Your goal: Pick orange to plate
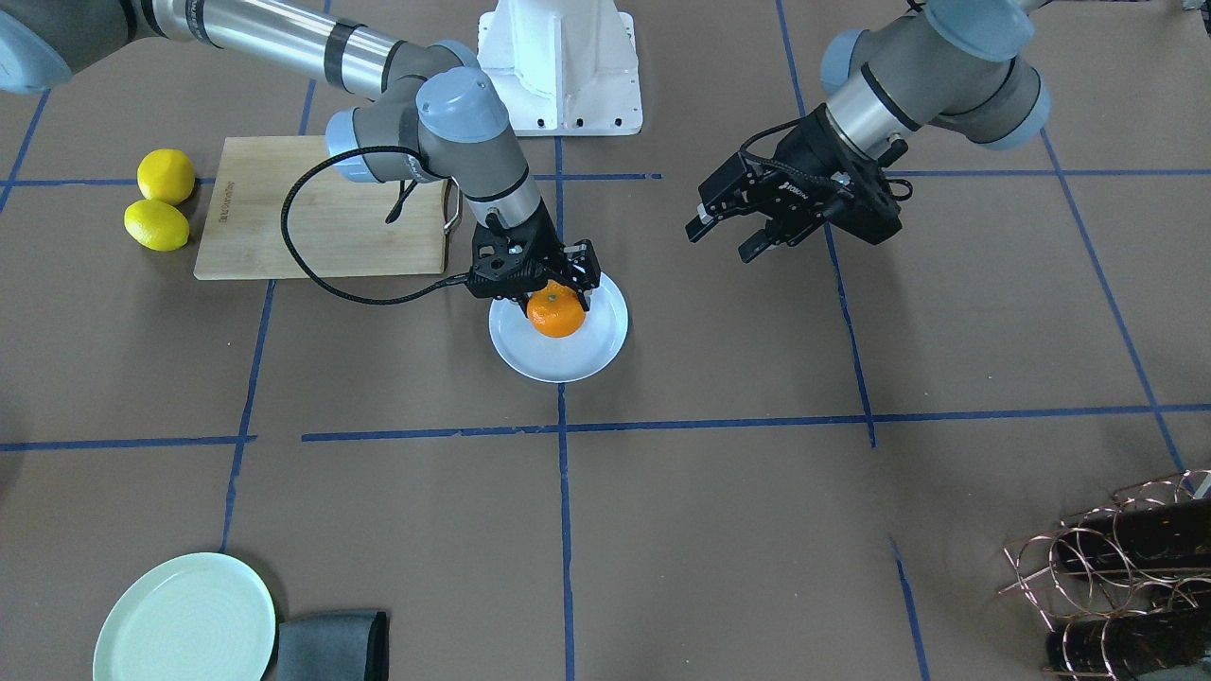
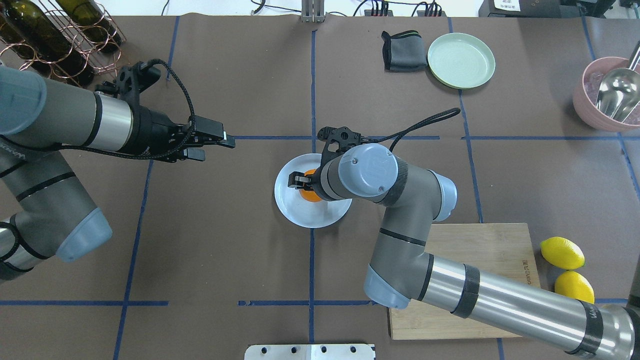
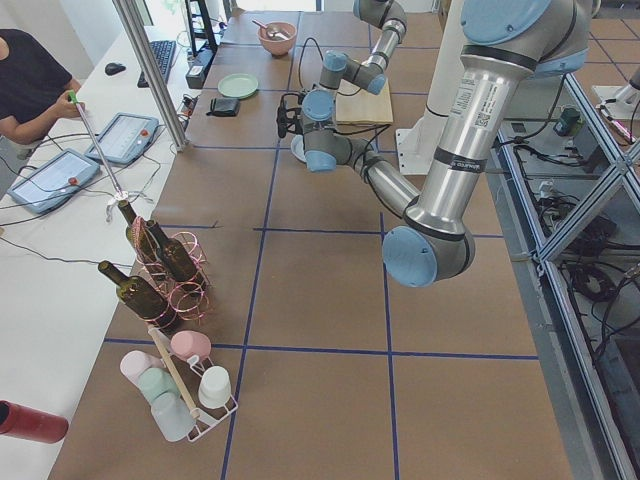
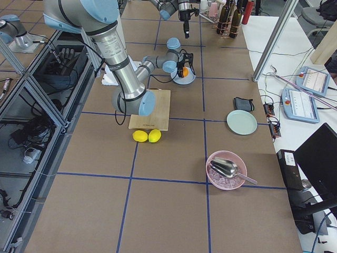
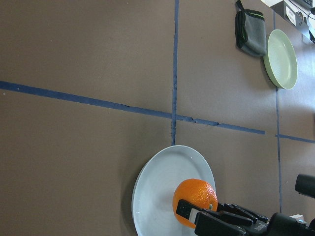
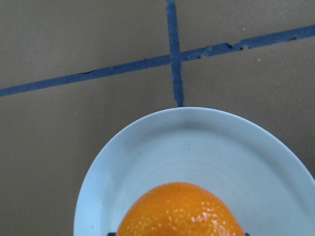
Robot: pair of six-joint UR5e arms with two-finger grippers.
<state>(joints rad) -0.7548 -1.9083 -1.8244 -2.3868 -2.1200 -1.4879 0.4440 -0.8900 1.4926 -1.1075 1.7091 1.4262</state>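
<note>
The orange [image 1: 556, 314] is on the pale blue-white plate [image 1: 558, 365] at the table's centre, toward the plate's robot-side half. My right gripper [image 1: 556, 301] is shut on the orange, one finger on each side. In the overhead view the right wrist covers most of the orange [image 2: 309, 194] above the plate [image 2: 300, 214]. The right wrist view shows the orange [image 6: 182, 211] low over the plate [image 6: 197, 142]. My left gripper [image 1: 719, 241] hovers open and empty, off to the plate's side, well apart from it. Its wrist camera sees the orange [image 5: 194, 194] and the plate [image 5: 152, 191].
A wooden cutting board [image 1: 322, 208] lies beside the plate with two yellow lemons [image 1: 166, 175] past it. A mint-green plate [image 1: 184, 619] and grey cloth [image 1: 331, 648] sit at the operators' edge. A wine rack [image 1: 1126, 567] and a pink bowl with scoop [image 2: 607, 95] occupy corners.
</note>
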